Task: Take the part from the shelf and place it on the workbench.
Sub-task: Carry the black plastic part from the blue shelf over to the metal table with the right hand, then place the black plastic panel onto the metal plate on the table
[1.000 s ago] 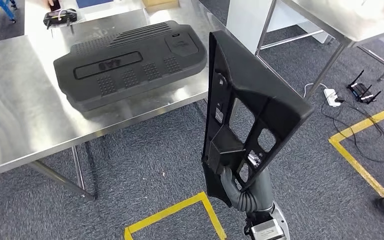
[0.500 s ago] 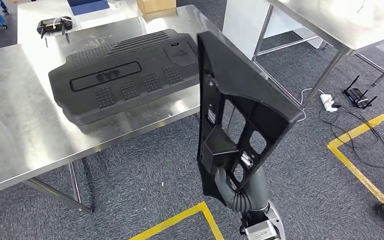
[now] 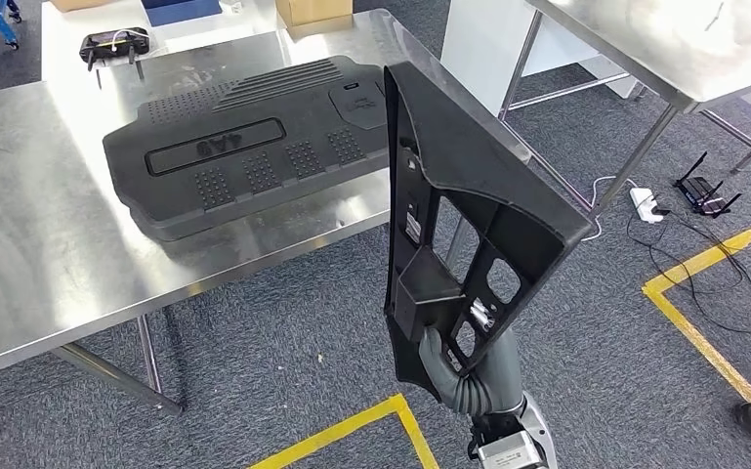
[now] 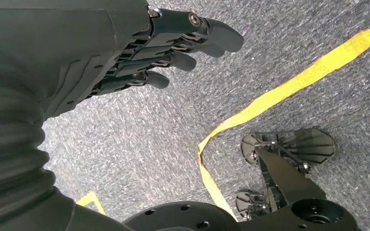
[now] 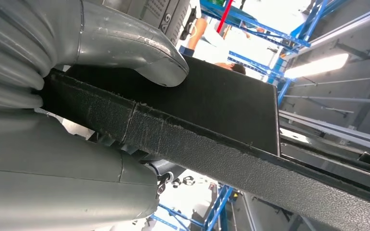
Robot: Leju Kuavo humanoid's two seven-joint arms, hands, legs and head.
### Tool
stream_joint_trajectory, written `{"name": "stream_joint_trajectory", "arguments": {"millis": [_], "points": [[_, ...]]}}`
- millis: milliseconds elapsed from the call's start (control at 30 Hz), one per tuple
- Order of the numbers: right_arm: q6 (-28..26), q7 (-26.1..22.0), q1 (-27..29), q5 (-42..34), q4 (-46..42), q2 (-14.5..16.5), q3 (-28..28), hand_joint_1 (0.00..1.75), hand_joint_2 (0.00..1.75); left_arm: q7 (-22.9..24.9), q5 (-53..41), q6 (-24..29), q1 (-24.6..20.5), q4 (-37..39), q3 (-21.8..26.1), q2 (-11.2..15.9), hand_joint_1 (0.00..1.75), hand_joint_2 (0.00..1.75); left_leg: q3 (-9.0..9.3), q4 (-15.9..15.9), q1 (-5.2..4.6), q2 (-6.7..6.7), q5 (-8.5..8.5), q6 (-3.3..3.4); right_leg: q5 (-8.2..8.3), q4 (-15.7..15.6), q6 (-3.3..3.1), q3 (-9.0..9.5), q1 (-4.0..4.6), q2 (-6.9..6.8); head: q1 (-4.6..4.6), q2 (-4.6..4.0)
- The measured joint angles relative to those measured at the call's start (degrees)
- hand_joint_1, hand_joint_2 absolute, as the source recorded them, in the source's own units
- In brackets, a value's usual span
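Observation:
A long black plastic part (image 3: 469,205) with cut-out openings stands upright in front of me, over the floor beside the steel workbench (image 3: 49,244). My right hand (image 3: 449,357) grips it at its lower end. The right wrist view shows the grey thumb (image 5: 139,45) pressed on the part's edge (image 5: 211,134). My left hand (image 4: 139,53) hangs over the grey carpet with its fingers apart and nothing in them.
A large black moulded cover (image 3: 244,147) lies on the workbench. A small black device (image 3: 114,44) and a cardboard box (image 3: 312,10) sit at the bench's far edge. A second steel table (image 3: 664,49) stands right. Cables, a power strip (image 3: 645,200) and yellow floor tape (image 3: 703,322) lie on the carpet.
The camera has shifted, so the workbench and cover sit differently in the picture. The part in my right hand stays upright and has moved slightly left in the picture.

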Motion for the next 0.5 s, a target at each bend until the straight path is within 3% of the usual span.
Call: {"name": "stream_joint_trajectory", "arguments": {"millis": [67, 100, 133, 200, 233, 267, 300, 367, 400, 433, 500], "points": [[-0.04, 0.03, 0.03, 0.08, -0.04, 0.05, 0.05, 1.75, 1.75, 0.18, -0.05, -0.04, 0.02, -0.02, 0.0, -0.02, 0.0, 1.75, 0.9, -1.25, 0.34, 0.1, 0.28, 0.85, -0.28, 0.54, 0.47, 0.14, 0.04, -0.05, 0.04, 0.0], [-0.07, 0.05, 0.01, 0.11, -0.06, 0.08, 0.07, 1.75, 1.75, 0.23, -0.05, -0.09, 0.01, -0.03, 0.0, -0.09, 0.0, 1.75, 1.42, -1.91, 0.55, 0.18, 0.53, 1.1, -1.01, 2.06, 0.36, -0.46, 0.12, -0.08, 0.08, 0.0], [-0.1, 0.05, 0.0, 0.12, -0.08, 0.08, 0.09, 1.75, 1.75, 0.28, -0.06, -0.14, -0.02, -0.04, 0.0, -0.15, 0.0, 1.75, 1.81, -2.36, 0.75, 0.26, 0.72, 1.25, -2.24, 4.88, 0.12, -1.84, 0.09, -0.11, 0.18, 0.0], [-0.14, 0.09, 0.08, 0.14, -0.05, -0.01, 0.11, 1.75, 1.75, 0.37, -0.08, -0.2, -0.12, -0.04, 0.0, -0.2, 0.0, 1.75, 1.95, -2.48, 0.75, 0.37, 0.7, 1.24, -5.24, 12.68, -0.27, -6.4, -0.18, -0.11, 0.26, 0.0], [-0.15, 0.12, 0.15, 0.14, -0.02, -0.09, 0.11, 1.75, 1.75, 0.45, -0.1, -0.2, -0.13, -0.04, 0.0, -0.2, 0.0, 1.75, 1.97, -2.46, 0.81, 0.37, 0.62, 1.11, -6.0, 15.63, -0.09, -8.36, -0.39, -0.11, 0.28, 0.0], [-0.15, 0.16, 0.22, 0.14, 0.02, -0.16, 0.1, 1.75, 1.75, 0.5, -0.12, -0.2, -0.12, -0.04, 0.0, -0.21, 0.0, 1.75, 2.03, -2.43, 0.92, 0.36, 0.52, 0.91, -5.77, 16.52, 0.4, -9.3, -0.64, -0.12, 0.27, 0.0], [-0.15, 0.19, 0.23, 0.14, 0.04, -0.22, 0.1, 1.75, 1.75, 0.55, -0.13, -0.2, -0.11, -0.04, 0.0, -0.22, 0.0, 1.75, 2.15, -2.37, 1.11, 0.31, 0.38, 0.59, -4.57, 15.02, 1.15, -8.98, -0.92, -0.15, 0.27, 0.0], [-0.15, 0.24, 0.19, 0.13, 0.06, -0.28, 0.1, 1.75, 1.75, 0.58, -0.13, -0.2, -0.1, -0.04, 0.0, -0.25, 0.0, 1.75, 2.44, -2.01, 1.5, 0.2, -0.04, -0.39, -0.82, 7.46, 2.81, -5.74, -1.56, -0.45, 0.33, 0.0], [-0.15, 0.25, 0.18, 0.13, 0.09, -0.29, 0.12, 1.75, 1.75, 0.59, -0.13, -0.18, -0.1, -0.04, 0.0, -0.1, 0.0, 1.75, 2.52, -1.75, 1.53, 0.13, -0.34, -1.03, 0.64, 4.3, 3.1, -4.26, -1.71, -0.57, 0.47, 0.0], [-0.16, 0.26, 0.16, 0.11, 0.13, -0.31, 0.12, 1.75, 1.75, 0.59, -0.14, -0.17, -0.11, -0.04, 0.0, -0.03, 0.0, 1.75, 2.59, -1.53, 1.45, 0.11, -0.62, -1.6, 1.51, 2.47, 2.84, -3.31, -1.78, -0.62, 0.51, 0.0], [-0.19, 0.28, 0.16, 0.07, 0.21, -0.32, 0.11, 1.75, 1.75, 0.6, -0.15, -0.13, -0.11, -0.04, -0.01, 0.12, 0.0, 1.75, 2.78, -1.53, 1.35, 0.14, -0.91, -2.36, 1.83, 2.19, 1.4, -3.02, -1.54, -0.45, 0.47, 0.0]]}}
